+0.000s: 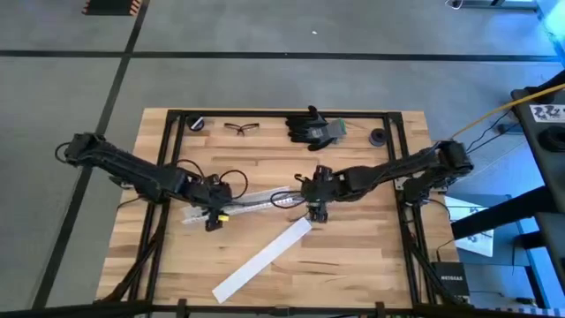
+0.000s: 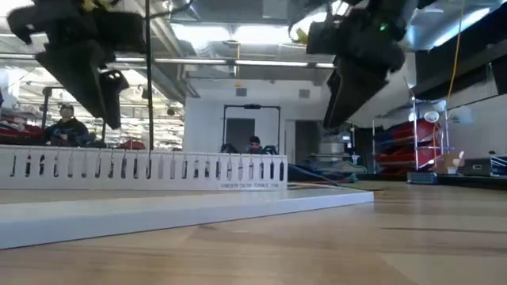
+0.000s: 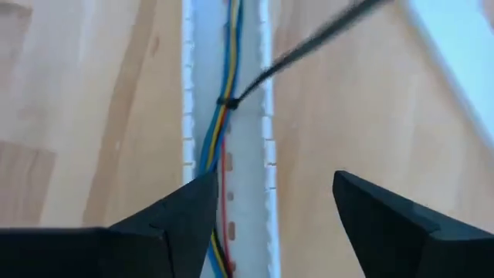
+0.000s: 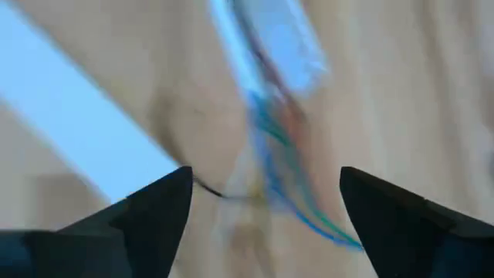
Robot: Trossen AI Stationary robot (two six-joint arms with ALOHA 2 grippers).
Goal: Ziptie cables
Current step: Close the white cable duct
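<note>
The cables (image 3: 218,135), thin blue, yellow, red and black wires, lie along the inside of a white slotted channel (image 1: 252,201) at mid-table. A black zip tie (image 3: 228,102) rings them, its tail slanting off over the wood. My left gripper (image 3: 274,181) hovers open above the channel's left part (image 1: 213,219). My right gripper (image 4: 266,174) hangs open over the channel's right end (image 1: 316,212), where the wires (image 4: 278,166) splay out. In the low view both grippers (image 2: 103,103) (image 2: 341,99) are clear of the table.
A flat white strip (image 1: 263,259) lies slanting near the front of the table. Along the far edge sit safety glasses (image 1: 238,128), black gloves (image 1: 313,130), a dark roll (image 1: 196,124) and a small black object (image 1: 378,137). People sit in the room beyond.
</note>
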